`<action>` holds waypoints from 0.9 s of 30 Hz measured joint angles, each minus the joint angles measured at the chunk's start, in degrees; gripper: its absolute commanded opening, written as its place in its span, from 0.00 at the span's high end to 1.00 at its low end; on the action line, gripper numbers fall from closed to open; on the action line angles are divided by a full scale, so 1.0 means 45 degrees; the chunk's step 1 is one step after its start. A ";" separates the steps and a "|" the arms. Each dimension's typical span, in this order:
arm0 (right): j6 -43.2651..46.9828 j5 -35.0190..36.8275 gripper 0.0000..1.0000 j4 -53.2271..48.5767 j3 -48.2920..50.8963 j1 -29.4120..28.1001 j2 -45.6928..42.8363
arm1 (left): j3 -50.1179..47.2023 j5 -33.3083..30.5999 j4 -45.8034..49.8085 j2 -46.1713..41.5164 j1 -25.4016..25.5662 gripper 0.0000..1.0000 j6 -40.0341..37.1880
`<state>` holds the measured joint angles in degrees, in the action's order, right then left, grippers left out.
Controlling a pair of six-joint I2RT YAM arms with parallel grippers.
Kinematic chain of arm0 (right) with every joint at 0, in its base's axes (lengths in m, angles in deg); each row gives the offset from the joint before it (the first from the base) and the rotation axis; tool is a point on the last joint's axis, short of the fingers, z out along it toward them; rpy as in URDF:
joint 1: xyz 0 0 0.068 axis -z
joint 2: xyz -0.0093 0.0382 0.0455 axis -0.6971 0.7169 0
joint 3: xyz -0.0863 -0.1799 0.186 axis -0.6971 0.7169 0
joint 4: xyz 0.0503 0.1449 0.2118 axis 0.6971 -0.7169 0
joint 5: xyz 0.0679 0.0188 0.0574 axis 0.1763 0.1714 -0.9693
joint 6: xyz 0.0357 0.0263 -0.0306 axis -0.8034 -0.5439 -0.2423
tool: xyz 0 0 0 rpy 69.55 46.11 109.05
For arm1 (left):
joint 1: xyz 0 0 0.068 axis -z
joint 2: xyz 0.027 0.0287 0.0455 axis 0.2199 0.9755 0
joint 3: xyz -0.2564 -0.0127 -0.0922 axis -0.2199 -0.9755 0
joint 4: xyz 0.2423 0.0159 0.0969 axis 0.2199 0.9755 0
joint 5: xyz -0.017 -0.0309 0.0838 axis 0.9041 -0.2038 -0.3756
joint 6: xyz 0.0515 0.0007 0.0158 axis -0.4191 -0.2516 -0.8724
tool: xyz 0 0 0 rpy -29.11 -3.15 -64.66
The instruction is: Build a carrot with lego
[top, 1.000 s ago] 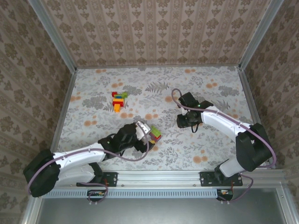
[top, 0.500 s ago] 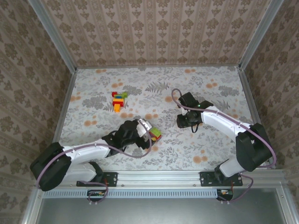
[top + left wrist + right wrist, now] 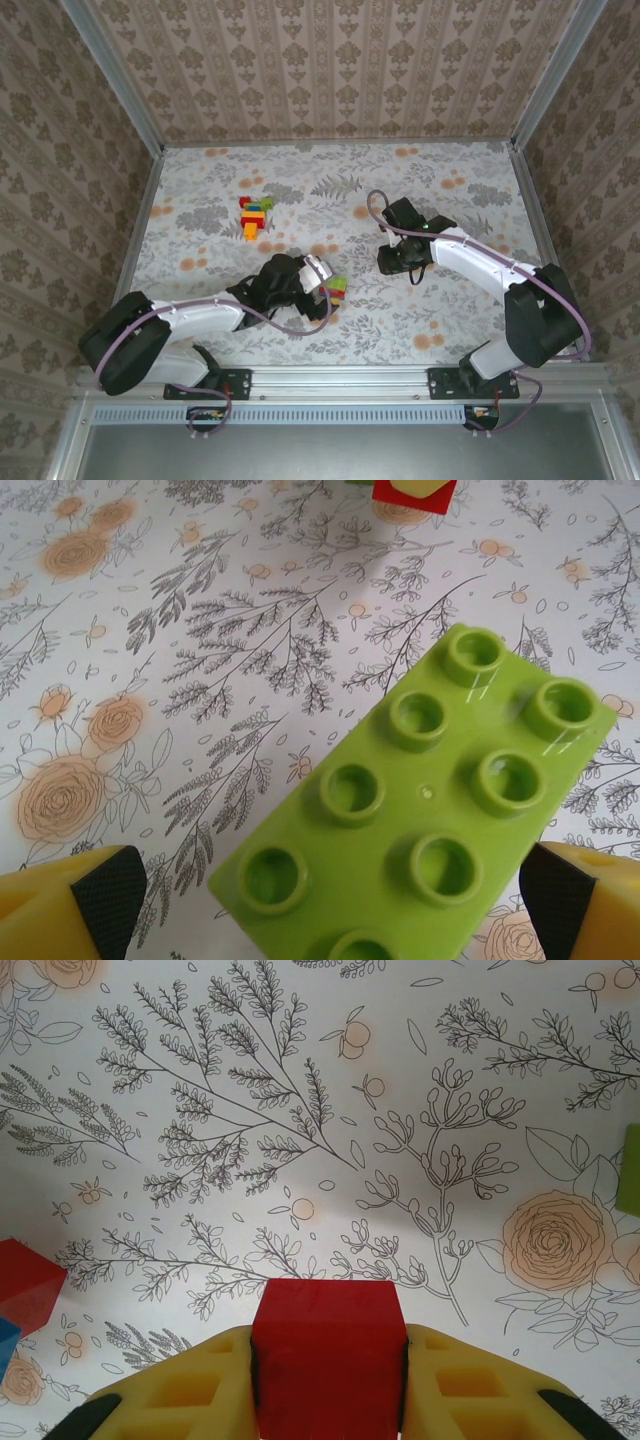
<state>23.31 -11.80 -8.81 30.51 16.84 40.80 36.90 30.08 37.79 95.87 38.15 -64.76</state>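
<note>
A lime green lego brick (image 3: 430, 820) lies studs up and at a slant between the wide-apart fingers of my left gripper (image 3: 330, 905). Its far end comes close to the right pad (image 3: 555, 900), and a gap separates it from the left pad (image 3: 105, 895). From above, this brick (image 3: 339, 284) rests on a small red piece just off the left gripper (image 3: 326, 287). My right gripper (image 3: 328, 1400) is shut on a red brick (image 3: 328, 1345), held low over the table at centre right (image 3: 393, 260). A small stack of red, yellow, green, blue and orange lego (image 3: 255, 215) stands at the back left.
Another red brick (image 3: 415, 492) sits just beyond the green one. A red block (image 3: 25, 1285) with a blue one (image 3: 5, 1345) shows at the left edge of the right wrist view. Metal rails (image 3: 135, 240) and patterned walls fence the floral table.
The left arm has swung, its elbow moving right and its gripper edging right around the green brick. The right arm and its red brick have not moved.
</note>
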 measured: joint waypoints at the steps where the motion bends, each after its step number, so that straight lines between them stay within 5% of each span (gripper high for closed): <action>1: 0.0000 -0.0019 0.69 0.0000 0.0000 -0.0005 0.0000 | 0.0000 0.0063 -0.0073 0.0000 0.0000 0.00 -0.0034; 14: -0.0019 -0.0078 0.70 -0.0325 -0.0015 -0.0073 0.0000 | -0.0005 0.1141 -0.0860 0.0000 -0.0238 0.08 -0.0325; 27: -0.0525 -0.1253 0.72 -0.1292 -0.1277 -0.0510 0.0000 | -0.0087 0.1996 -0.1185 0.0131 -0.0243 0.29 -0.0427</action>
<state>20.94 -17.43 -14.62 24.76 14.55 40.80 36.50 39.06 32.46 96.46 37.05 -66.68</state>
